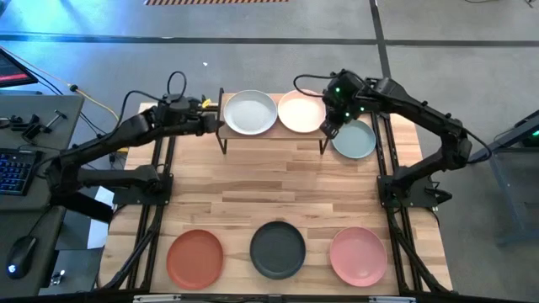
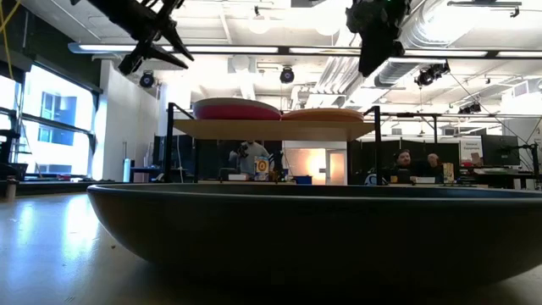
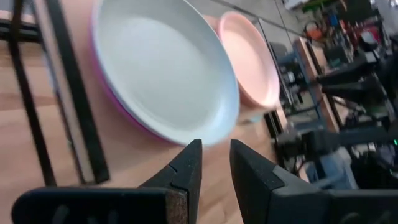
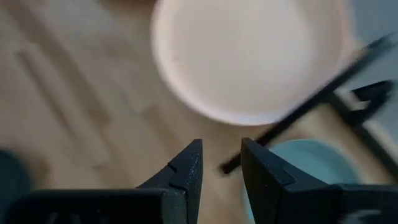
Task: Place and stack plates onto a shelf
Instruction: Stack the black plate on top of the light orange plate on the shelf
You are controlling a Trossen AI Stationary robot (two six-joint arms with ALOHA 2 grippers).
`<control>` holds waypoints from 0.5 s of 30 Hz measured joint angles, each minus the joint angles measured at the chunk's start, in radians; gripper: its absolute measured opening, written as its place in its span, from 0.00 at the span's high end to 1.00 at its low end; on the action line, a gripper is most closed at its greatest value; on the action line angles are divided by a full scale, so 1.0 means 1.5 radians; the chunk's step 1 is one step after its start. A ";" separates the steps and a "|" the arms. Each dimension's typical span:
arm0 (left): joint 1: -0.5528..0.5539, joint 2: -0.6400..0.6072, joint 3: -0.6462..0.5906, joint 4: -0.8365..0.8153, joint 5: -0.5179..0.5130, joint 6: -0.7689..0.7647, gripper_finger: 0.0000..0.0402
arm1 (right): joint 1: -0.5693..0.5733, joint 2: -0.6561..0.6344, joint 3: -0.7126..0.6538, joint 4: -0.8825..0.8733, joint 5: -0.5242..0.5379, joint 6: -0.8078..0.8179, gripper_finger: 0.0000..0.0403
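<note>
The grey-green plate (image 1: 354,140) lay flat on the tabletop (image 1: 278,181) just beside the shelf's right legs, face up. It looked stiff and light, with a smooth matte surface and a shallow upturned rim; I judged the rim the only sensible place to pinch it, since the flat well offers nothing to grip and a smooth edge could slip. Being round, it had no long axis; only its open side, pointing up, mattered.

On the shelf (image 1: 271,136) sat a pale plate (image 1: 250,112) over a magenta one (image 3: 109,93), whose edge showed beneath it, and beside them a peach plate (image 1: 301,111).

The right gripper (image 1: 330,128) hung between the peach plate and the grey-green one, its fingers a narrow gap apart and empty. The left gripper (image 1: 217,117) hovered at the shelf's left end, near the pale plate, fingers likewise narrowly parted and holding nothing.

Along the near edge of the tabletop, well apart from the shelf, waited the terracotta plate (image 1: 195,257), charcoal plate (image 1: 278,249) and pink plate (image 1: 358,256).
</note>
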 joint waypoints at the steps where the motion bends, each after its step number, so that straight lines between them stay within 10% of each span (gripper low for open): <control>1: -0.010 0.000 0.000 0.000 0.001 0.001 0.82 | 0.011 0.000 0.000 0.000 -0.014 0.019 0.78; 15: -0.153 0.000 0.000 0.000 0.012 0.035 0.82 | 0.229 0.006 0.000 0.015 0.007 0.233 0.78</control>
